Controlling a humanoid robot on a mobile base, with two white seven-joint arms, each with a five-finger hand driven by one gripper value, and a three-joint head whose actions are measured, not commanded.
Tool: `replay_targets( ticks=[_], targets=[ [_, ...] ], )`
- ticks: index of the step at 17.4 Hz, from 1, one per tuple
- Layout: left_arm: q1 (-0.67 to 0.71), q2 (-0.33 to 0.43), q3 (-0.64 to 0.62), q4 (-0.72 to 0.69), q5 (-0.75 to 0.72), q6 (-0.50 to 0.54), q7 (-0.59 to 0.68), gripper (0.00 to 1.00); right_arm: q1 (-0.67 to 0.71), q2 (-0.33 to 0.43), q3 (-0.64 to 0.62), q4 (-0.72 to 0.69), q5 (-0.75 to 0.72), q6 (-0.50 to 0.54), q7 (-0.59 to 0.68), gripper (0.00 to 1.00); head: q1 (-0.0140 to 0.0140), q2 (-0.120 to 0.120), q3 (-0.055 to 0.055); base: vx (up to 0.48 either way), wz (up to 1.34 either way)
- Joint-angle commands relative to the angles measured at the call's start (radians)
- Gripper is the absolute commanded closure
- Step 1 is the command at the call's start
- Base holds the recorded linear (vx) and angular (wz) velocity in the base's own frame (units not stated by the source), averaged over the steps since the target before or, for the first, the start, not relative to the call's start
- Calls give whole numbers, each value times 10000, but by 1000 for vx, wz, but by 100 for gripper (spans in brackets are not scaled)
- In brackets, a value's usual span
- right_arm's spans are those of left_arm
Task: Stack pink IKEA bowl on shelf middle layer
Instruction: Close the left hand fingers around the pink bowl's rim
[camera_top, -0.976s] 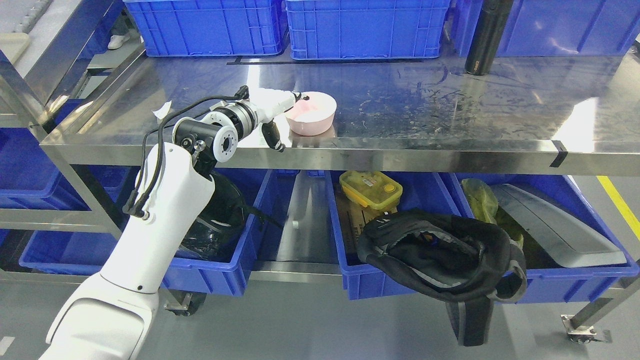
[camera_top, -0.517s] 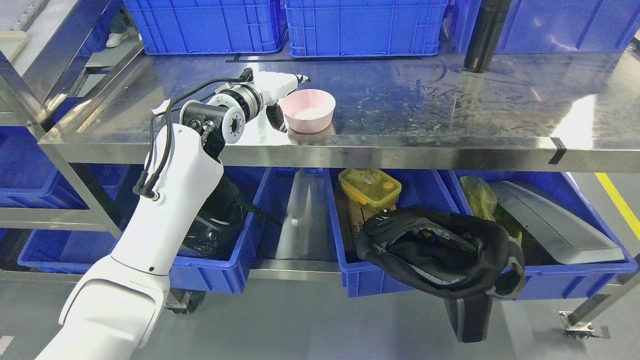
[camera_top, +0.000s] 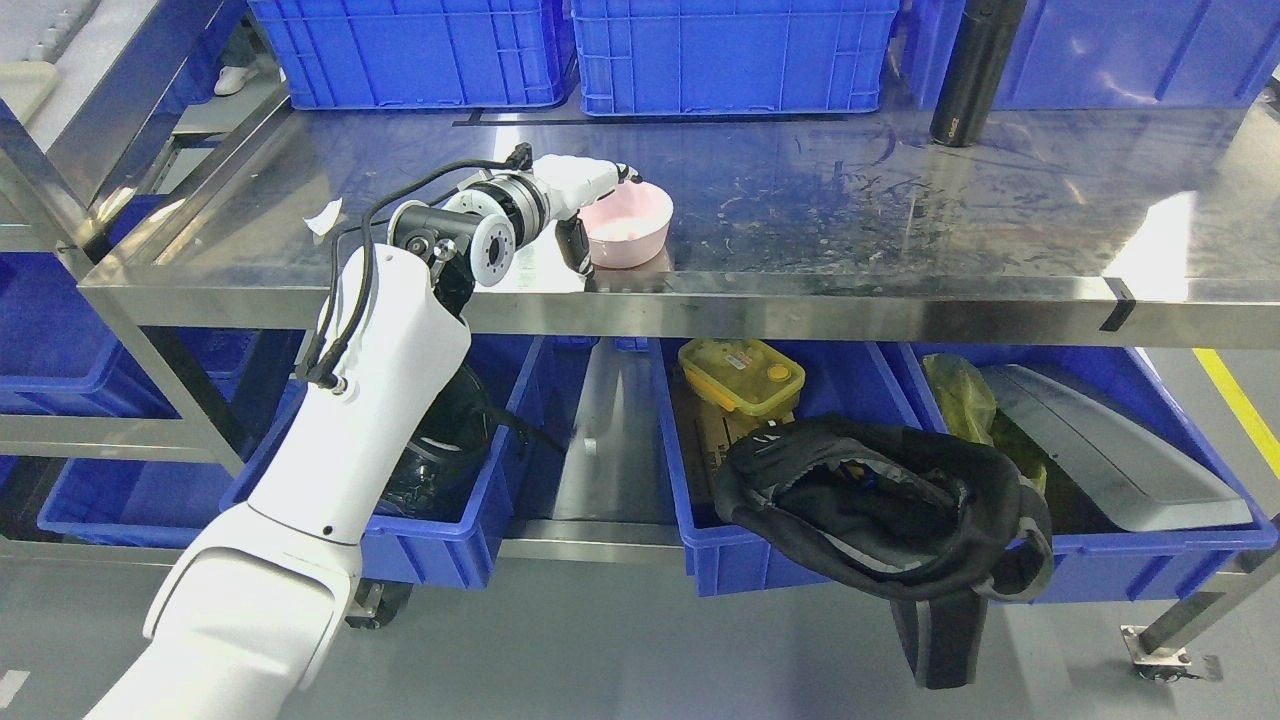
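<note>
One arm at work: only the left arm showed, coming up from the lower left to the steel shelf; no right arm appeared.
Paper scrap (camera_top: 324, 214): lay on the steel shelf (camera_top: 850, 210) at the far left, well apart from the work.
Left hand (camera_top: 590, 215): sat at the left side of the bowl, white fingers (camera_top: 600, 176) over the near-left rim and a dark thumb (camera_top: 576, 246) down the outside wall.
Grasp: the hand looked open at the rim, not yet pinching it between fingers and thumb, though any contact inside the bowl was partly hidden.
Pink bowl (camera_top: 630, 226): stood upright on the shelf near its front edge, left of the middle. No second bowl showed beneath or beside it, so what it should be stacked on could not be told.
Blue crates (camera_top: 730, 55): lined the back of the shelf behind the bowl.
Black bottle (camera_top: 968, 75): stood upright toward the back right, well apart from the bowl.
Lower bins (camera_top: 780, 560): held a yellow box (camera_top: 741, 376) and a black bag (camera_top: 880, 510), below the shelf.
Step in hand: judged as the open hand moving into place to grasp the rim with the bowl resting on the shelf.
Next move: likely needs a firm pinch before any lift, then a level carry so the bowl does not tip or slide off the front edge just beside it.
</note>
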Motion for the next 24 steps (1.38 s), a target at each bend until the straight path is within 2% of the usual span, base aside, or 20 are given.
replay_targets(
  ticks=[1,7,13,15,19,24],
  targets=[
    [-325,-255,0,1431,-45,-27,91,9,153,-175,0,-175,0,5,-6,0,0,0,0,0,0],
    [-571,-1220,123,2246,78,-104,276,9,153,-175,0,-175,0,5,-6,0,0,0,0,0,0],
    [-617,-1462,123,2676,78,-120,276,9,153,-175,0,-175,0,5,-6,0,0,0,0,0,0],
    [-648,-1462,108,2691,17,-89,276,16,153,-175,0,-175,0,5,-6,0,0,0,0,0,0],
    [-1016,-1462,77,2998,-29,-28,306,22,153,-175,0,-175,0,5,-6,0,0,0,0,0,0],
    [-970,-1299,108,3059,-29,-28,291,37,153,-175,0,-175,0,5,-6,0,0,0,0,0,0]
  ],
)
